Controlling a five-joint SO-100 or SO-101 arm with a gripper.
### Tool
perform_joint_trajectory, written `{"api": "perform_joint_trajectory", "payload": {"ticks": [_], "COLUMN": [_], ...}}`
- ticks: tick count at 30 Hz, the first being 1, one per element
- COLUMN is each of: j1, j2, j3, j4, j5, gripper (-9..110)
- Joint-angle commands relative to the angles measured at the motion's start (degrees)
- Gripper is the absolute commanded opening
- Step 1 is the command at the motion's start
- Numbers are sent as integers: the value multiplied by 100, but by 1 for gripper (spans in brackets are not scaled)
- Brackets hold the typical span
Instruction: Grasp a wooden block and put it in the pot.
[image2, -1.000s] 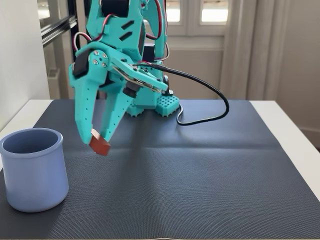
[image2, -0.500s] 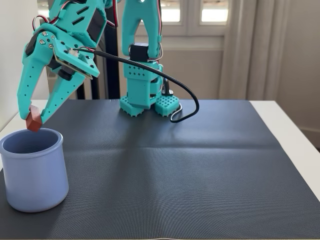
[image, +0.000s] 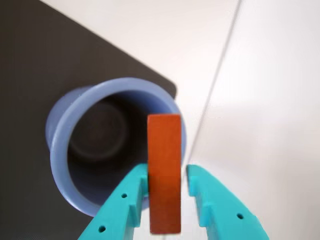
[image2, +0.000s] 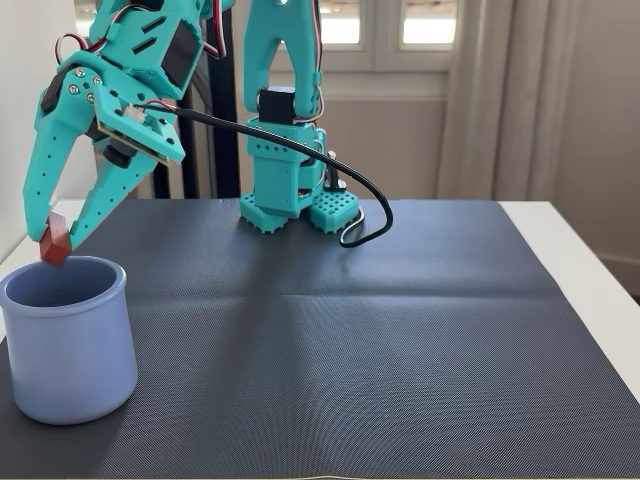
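My teal plastic arm (image2: 270, 110) has swung from the middle of the dark ribbed mat (image2: 380, 340) on the white tabletop (image2: 585, 250) over to its left edge, as the fixed view shows it, and in the last half second it has drifted a little further left. That puts my claw (image2: 52, 243) above the far rim of the pale blue-lavender round pot (image2: 68, 340), which has not moved from the near left corner. I am clamped on the small reddish-brown wooden block (image2: 53, 247); in the wrist view the block (image: 164, 172) stands pinched between my two fingers, its far end over the pot's (image: 62, 150) right rim rather than the centre. I judge the carry nearly finished: a small shift toward the middle of the opening, then release.
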Motion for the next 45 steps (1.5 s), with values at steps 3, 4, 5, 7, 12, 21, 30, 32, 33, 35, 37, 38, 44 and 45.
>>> {"api": "perform_joint_trajectory", "payload": {"ticks": [3, 4, 5, 7, 12, 21, 30, 32, 33, 35, 37, 38, 44, 45], "j1": [-185, -185, -220, -264, -325, -844, -1204, -1310, -1380, -1564, -1749, -1819, -1863, -1863], "j2": [79, 88, 88, 88, 105, 1099, 3999, 4729, 5089, 5774, 6381, 6653, 7998, 8183], "j3": [-220, -220, -220, -220, -255, 18, 2136, 2795, 3129, 3779, 4430, 4755, 6319, 6495], "j4": [9, 9, 9, 9, 290, 756, 1134, 1090, 1081, 1090, 1081, 1072, 1072, 1072], "j5": [-35, -35, -35, -53, -70, -1793, -2672, -2821, -2918, -3103, -3182, -3182, -3120, -3120], "gripper": [10, 8, 7, 4, 0, 0, 0, 0, 0, 0, 0, 0, 0, 0]}}
